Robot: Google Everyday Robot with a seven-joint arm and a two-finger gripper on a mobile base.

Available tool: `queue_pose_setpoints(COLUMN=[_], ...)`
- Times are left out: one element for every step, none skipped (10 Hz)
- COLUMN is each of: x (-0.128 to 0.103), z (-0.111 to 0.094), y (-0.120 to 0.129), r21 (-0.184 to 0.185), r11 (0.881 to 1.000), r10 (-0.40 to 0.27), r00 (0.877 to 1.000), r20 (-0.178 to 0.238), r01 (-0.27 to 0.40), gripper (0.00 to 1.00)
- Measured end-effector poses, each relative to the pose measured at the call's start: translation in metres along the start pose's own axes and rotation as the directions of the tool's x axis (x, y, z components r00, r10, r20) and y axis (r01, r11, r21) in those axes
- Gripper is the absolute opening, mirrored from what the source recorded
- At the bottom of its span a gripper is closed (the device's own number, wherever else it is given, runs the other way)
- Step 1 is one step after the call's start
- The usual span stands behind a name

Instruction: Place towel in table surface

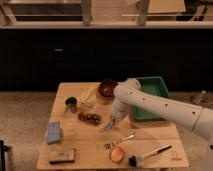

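Observation:
My gripper (110,123) hangs from the white arm that reaches in from the right, over the middle of the light tan table surface (150,142). It is shut and empty, with the fingertips above the tabletop. The gripper is in front of the brown cluster (90,118) and to the left of the green tray (154,89).
A dark red bowl (107,88), a yellow item (88,95) and a dark cup (71,104) stand at the back. A blue-grey block (54,132) and a brown block (62,156) lie on the left. A fork (120,140), an orange (116,154) and a black brush (148,155) lie at the front.

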Motion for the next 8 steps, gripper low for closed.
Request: queue_pose_setpoints(x=[0.000,-0.001,-0.002,-0.002,-0.003,-0.004,-0.004,-0.006], z=[0.001,0.006,0.011,0.013,0.016,0.019,0.019,0.020], y=[0.000,-0.002,-0.005,-0.004,-0.004,-0.003,-0.004,-0.006], r21=[-0.001,-0.012,-0.016,-0.022,-0.028,-0.034,-0.036,-0.039], r11=[1.000,1.000,0.999,0.998,0.996,0.993,0.990,0.986], r10=[-0.006,-0.026,-0.047,-0.062,-0.083,-0.113,-0.133,-0.159], r00=[1.000,1.000,0.999,0.998,0.996,0.993,0.990,0.986], r20=[0.002,0.010,0.019,0.026,0.035,0.046,0.049,0.053], r01=[0.006,0.026,0.047,0.063,0.084,0.115,0.135,0.162], gripper=[0.08,0.18,0.28,0.36,0.46,0.59,0.67,0.77])
